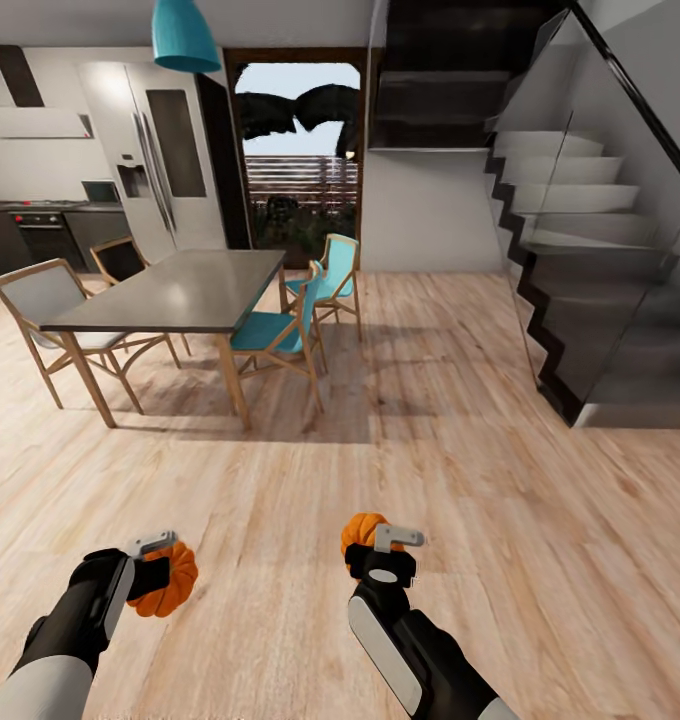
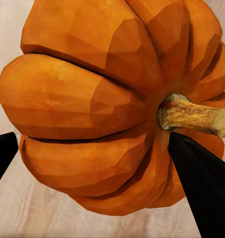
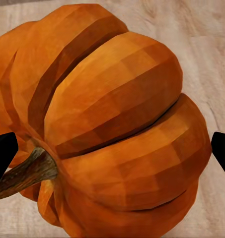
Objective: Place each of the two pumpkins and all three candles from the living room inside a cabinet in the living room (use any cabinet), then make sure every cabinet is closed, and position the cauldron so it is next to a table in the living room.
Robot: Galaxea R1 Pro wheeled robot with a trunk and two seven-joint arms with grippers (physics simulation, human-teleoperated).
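1. The left gripper (image 1: 158, 562) has its fingers clamped on one pumpkin (image 1: 166, 580), held low in front of the robot, above the wood floor (image 1: 280, 500) and touching nothing else. In the left wrist view the pumpkin (image 2: 107, 109) sits between two dark fingers (image 2: 201, 183), its stem (image 2: 191, 115) lying sideways, so it is gripped across its ribbed body, not by the stem.

2. The right gripper (image 1: 385, 552) likewise has its fingers clenched on the second pumpkin (image 1: 363, 533), also carried clear of the floor. In the right wrist view this pumpkin (image 3: 112, 129) is wedged between the fingers (image 3: 3, 153), stem (image 3: 25, 174) pointing off to one side.

3. Judgement: taking one pumpkin per arm lets both go in a single trip. Gripping across the widest part probably gives the fingers the firmest purchase on a round, ribbed shape.

4. Ahead stands a tall dining table (image 1: 175, 290) with wooden chairs (image 1: 280, 335), kitchen units behind it and a staircase (image 1: 580, 250) beside it. The living-room cabinet, candles, cauldron and low glass table cannot be seen here, so the robot seems to be in transit.

5. Judgement: the task is at an early stage. Both pumpkins are in hand but not yet stowed. The next move calls for turning toward the cabinet and opening a drawer, which is awkward with both grippers full.

6. Risk: a round pumpkin could roll out of the fingers if the base jolts.
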